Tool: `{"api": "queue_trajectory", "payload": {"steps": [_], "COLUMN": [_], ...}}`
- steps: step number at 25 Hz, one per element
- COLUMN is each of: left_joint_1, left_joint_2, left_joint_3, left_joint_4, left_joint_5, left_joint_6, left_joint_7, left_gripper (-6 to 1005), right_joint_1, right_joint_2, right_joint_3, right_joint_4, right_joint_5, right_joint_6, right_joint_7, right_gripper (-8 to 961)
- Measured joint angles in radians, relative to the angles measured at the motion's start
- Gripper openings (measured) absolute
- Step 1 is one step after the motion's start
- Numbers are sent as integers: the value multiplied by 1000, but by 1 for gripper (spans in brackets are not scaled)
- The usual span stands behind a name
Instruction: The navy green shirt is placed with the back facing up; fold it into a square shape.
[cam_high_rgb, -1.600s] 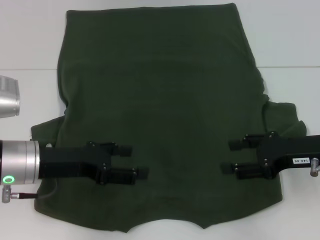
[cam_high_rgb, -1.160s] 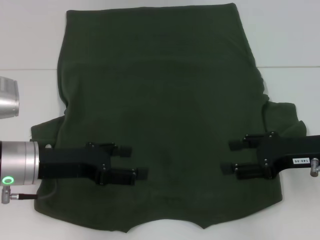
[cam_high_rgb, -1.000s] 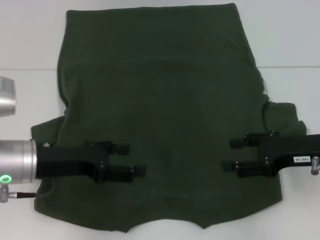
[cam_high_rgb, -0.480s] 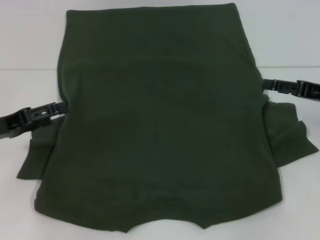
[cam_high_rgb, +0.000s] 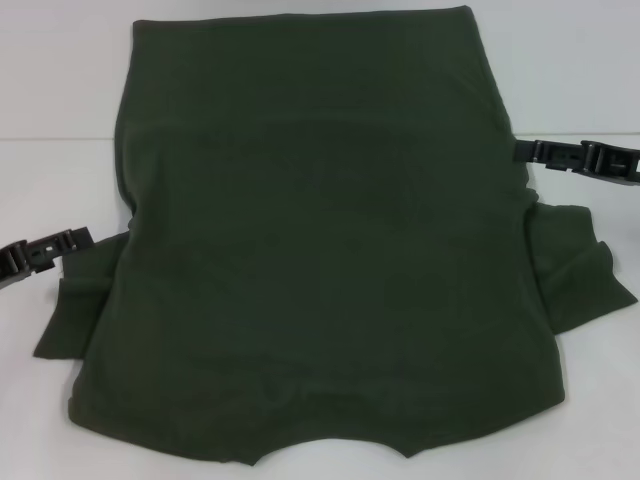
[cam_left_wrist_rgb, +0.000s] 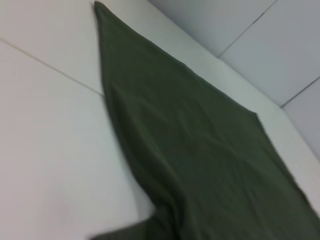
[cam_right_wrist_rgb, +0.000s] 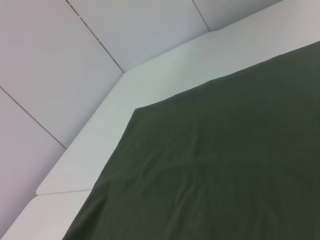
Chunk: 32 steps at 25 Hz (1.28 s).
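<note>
Navy green shirt (cam_high_rgb: 320, 250) of soft matte fabric spread flat on white table (cam_high_rgb: 60, 80), short sleeves splayed outward, left gripper (cam_high_rgb: 45, 250) beside one sleeve, right gripper (cam_high_rgb: 565, 157) at opposite edge, finger state indiscernible.

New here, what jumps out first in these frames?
The green shirt fills the white table, spread flat with both short sleeves out near the front. The left gripper and right gripper sit at its side edges, the left low by its sleeve, the right raised higher.
</note>
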Motion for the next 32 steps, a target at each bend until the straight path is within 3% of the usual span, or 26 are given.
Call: {"api": "queue_trajectory", "payload": {"steps": [4,9,32], "left_joint_1": [5,7,9], "left_joint_2": [-19,-23,-36], "left_joint_3": [8,9,6], "left_joint_4": [-11,-48,-71], "left_joint_5": [5,11,8], "left_joint_6": [-106,-147,-71], "left_joint_7": [28,41,35], "left_gripper": [920,919,920], "right_joint_1": [0,0,-16], "right_joint_2": [1,2,2], "right_joint_3": [2,7,18], "right_joint_4": [0,1,1], "right_joint_5": [3,4,5], "right_joint_6": [1,1,2], "right_joint_7": [-8,-9,-8], "right_gripper": [782,781,777]}}
